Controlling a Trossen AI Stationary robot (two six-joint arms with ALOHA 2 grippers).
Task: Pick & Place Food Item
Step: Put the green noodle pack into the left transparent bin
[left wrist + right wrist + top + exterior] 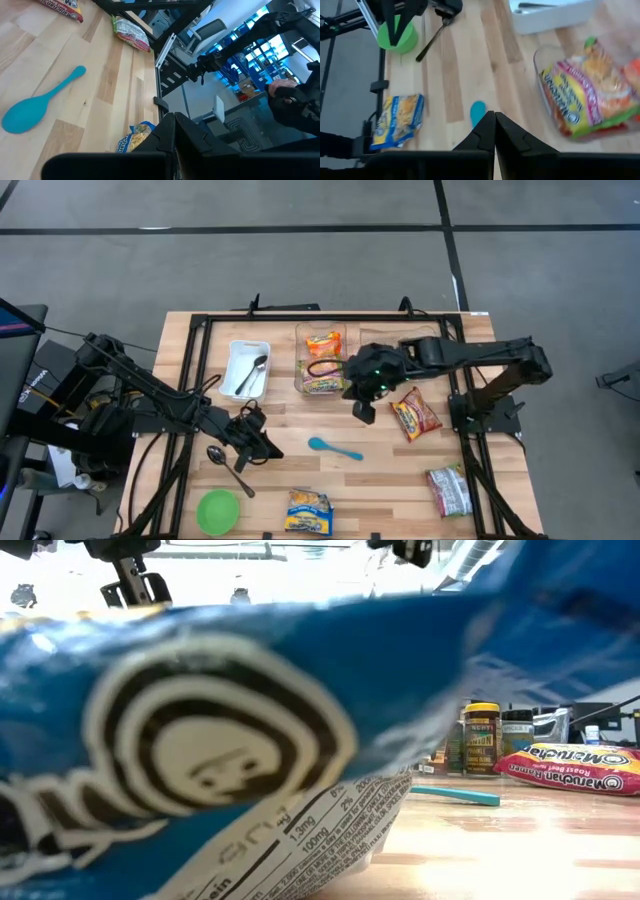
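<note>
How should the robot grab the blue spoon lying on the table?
Probably by the thin handle of the blue spoon, coming straight down from above. It lies flat on the wooden table with bare wood on both sides, so a pincer's fingers could straddle the handle.

The table (pixel 380 480) is pale wood, planked, smooth with a satin sheen; its frame (pixel 200 330) is matt black metal; the spoon (pixel 229 469) is polished metal, the spatula (pixel 335 448) smooth matt teal plastic; the tray (pixel 233 360) is white plastic; the container (pixel 540 75) is clear, glossy plastic; the noodle packets (pixel 415 416) are shiny crinkled film; the green cup (pixel 217 511) looks like smooth plastic.
</note>
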